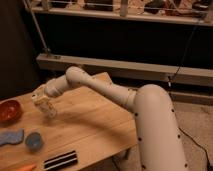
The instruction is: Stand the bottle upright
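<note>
Camera view: the gripper [43, 101] hangs well above the wooden table [100, 127], at the bottle [50, 112], to the right of the red bowl [9, 111].

The bottle shows only as a small pale shape at the gripper. Whether it is upright or leaning cannot be told, nor whether the gripper has closed on it or how wide it stands. A striped block [60, 160] lies well apart from the red bowl, at the table's near edge. As a small plastic bottle it is probably light, smooth and thin-walled, so it would give under a hard squeeze and tip easily on its narrow base. The best hold looks to be across the labelled body, not the neck or cap.
</note>
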You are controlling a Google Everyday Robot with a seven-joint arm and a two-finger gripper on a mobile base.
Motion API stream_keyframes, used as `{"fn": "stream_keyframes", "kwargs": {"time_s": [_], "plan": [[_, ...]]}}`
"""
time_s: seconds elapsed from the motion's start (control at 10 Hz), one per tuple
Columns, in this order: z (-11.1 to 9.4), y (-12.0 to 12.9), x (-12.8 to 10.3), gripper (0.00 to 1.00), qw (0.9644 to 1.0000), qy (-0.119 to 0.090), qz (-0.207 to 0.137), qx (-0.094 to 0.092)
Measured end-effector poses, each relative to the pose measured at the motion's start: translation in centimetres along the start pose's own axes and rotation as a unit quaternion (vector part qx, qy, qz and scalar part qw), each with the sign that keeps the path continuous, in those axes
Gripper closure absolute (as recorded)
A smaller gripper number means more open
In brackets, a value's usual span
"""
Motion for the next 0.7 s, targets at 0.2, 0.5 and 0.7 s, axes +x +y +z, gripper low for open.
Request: {"fn": "stream_keyframes", "kwargs": {"time_s": [0.2, 0.5, 0.7], "plan": [[-0.21, -0.01, 0.19, 0.66, 1.0, -0.005, 0.0, 0.002], [-0.59, -0.01, 0.58, 0.66, 0.9999, -0.01, 0.001, 0.006], [-0.96, -0.05, 0.94, 0.66, 0.9999, -0.012, 0.004, 0.011]]}}
